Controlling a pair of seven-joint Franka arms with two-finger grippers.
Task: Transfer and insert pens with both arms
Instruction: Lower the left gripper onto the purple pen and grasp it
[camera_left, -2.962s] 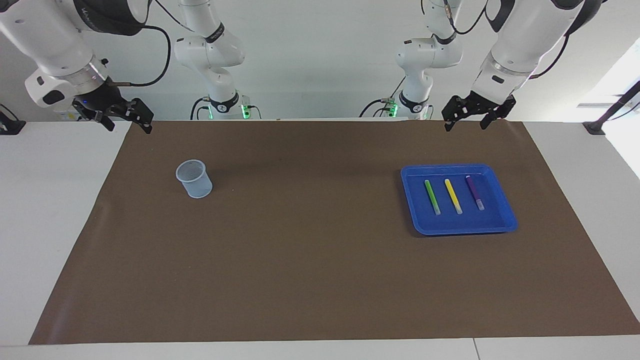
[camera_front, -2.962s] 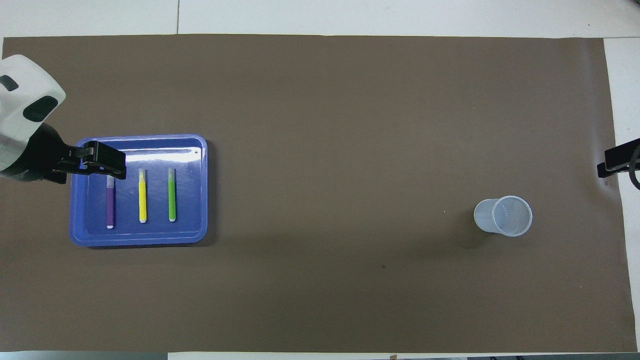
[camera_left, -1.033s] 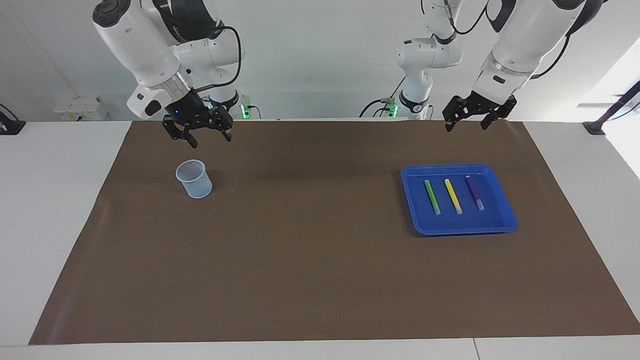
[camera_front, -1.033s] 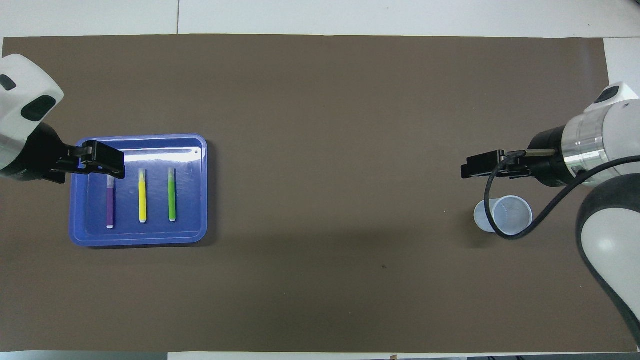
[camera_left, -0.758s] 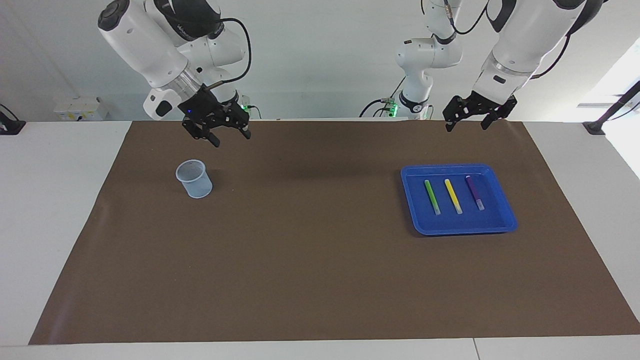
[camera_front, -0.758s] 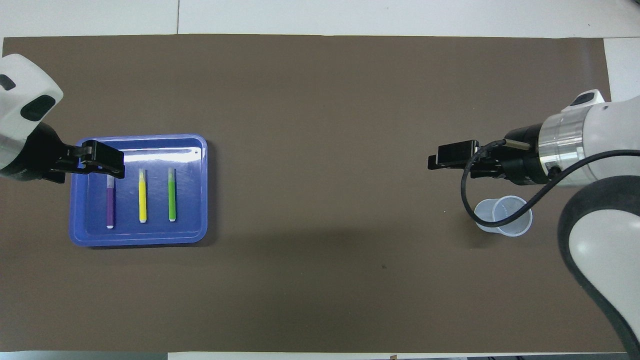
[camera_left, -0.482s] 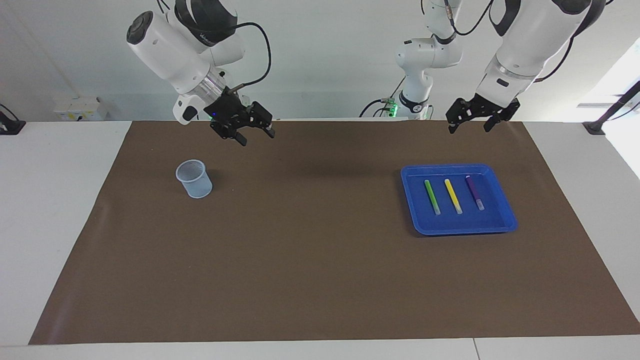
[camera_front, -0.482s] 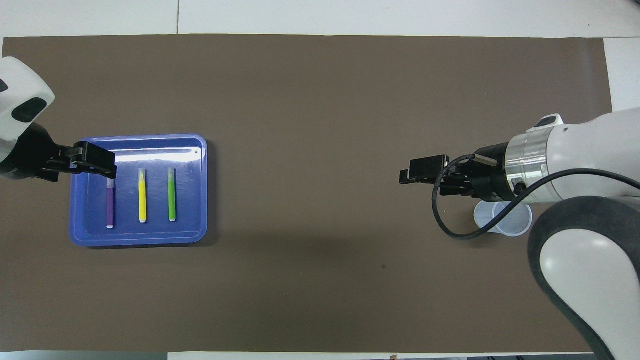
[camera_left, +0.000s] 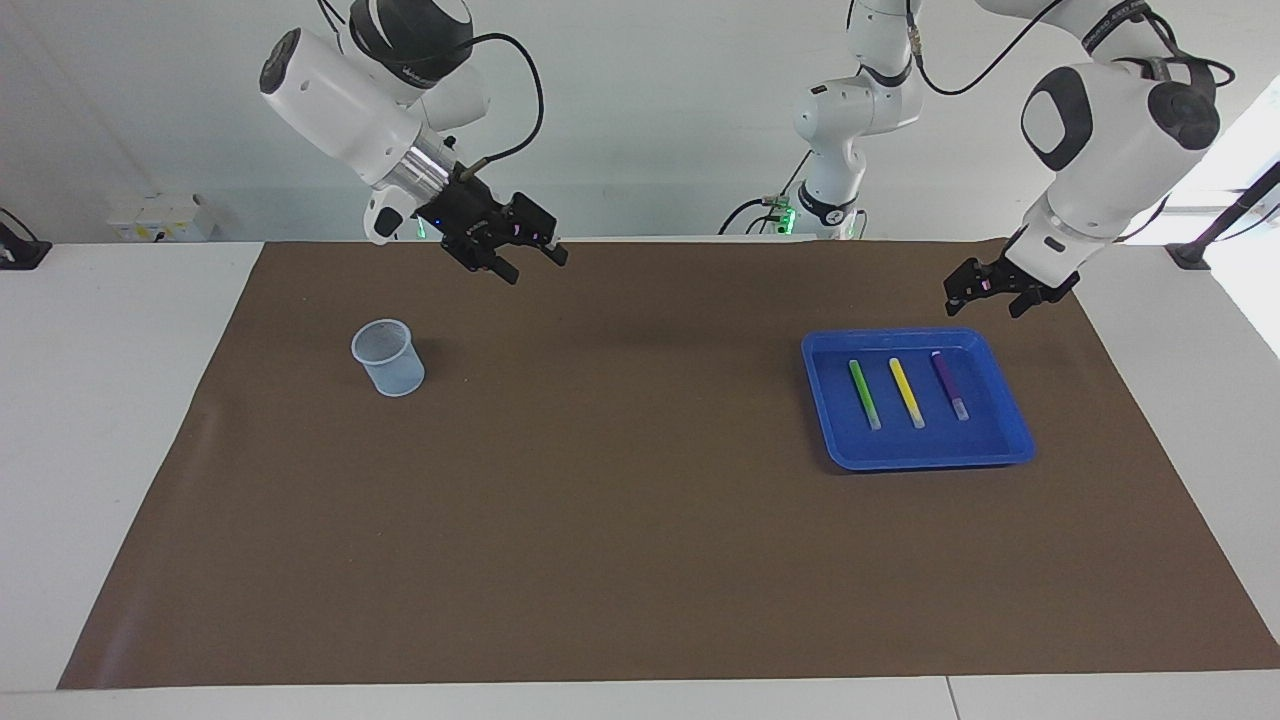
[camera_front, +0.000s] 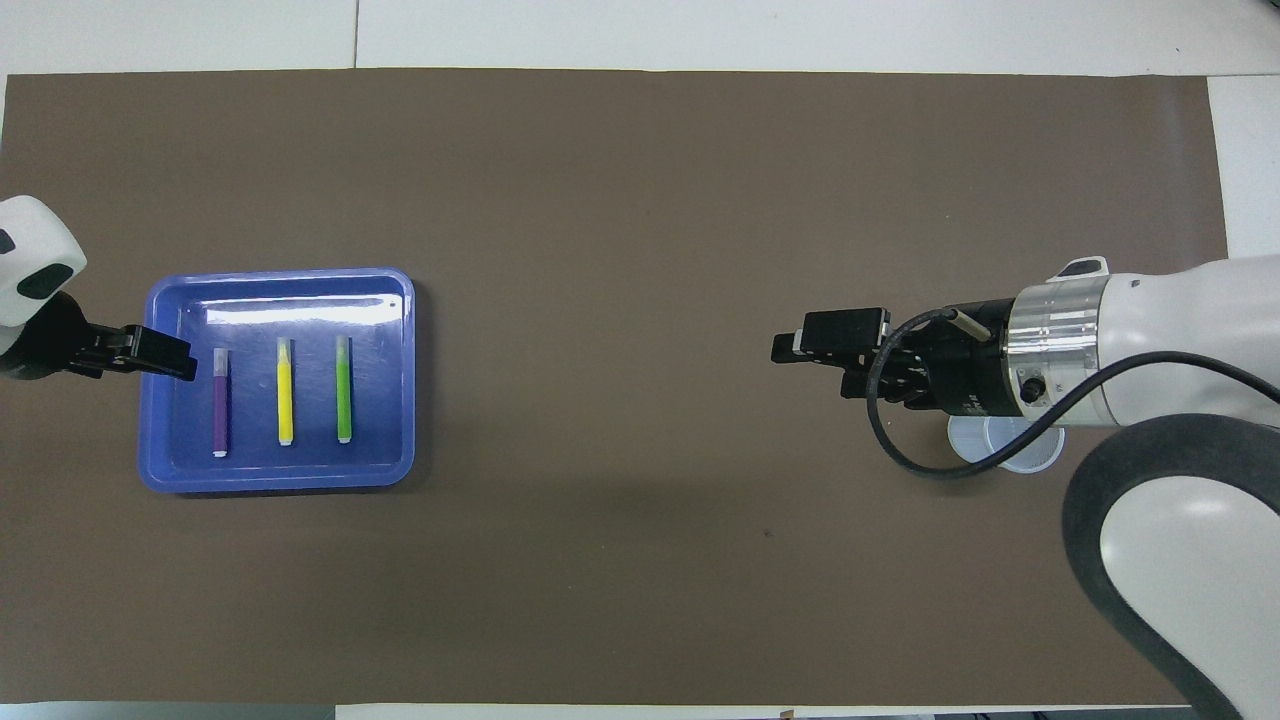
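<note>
Facing view: the blue tray (camera_left: 1015, 440) is holding the green pen (camera_left: 864, 394), yellow pen (camera_left: 907, 392) and purple pen (camera_left: 950, 384) side by side, the clear cup (camera_left: 388, 357) is sitting on the brown mat (camera_left: 640, 540), and the left gripper (camera_left: 1010, 290) and right gripper (camera_left: 525, 255) are hanging above with fingers spread.

Bare mat (camera_left: 620, 450) lies between tray (camera_left: 1010, 445) and cup (camera_left: 388, 358).
</note>
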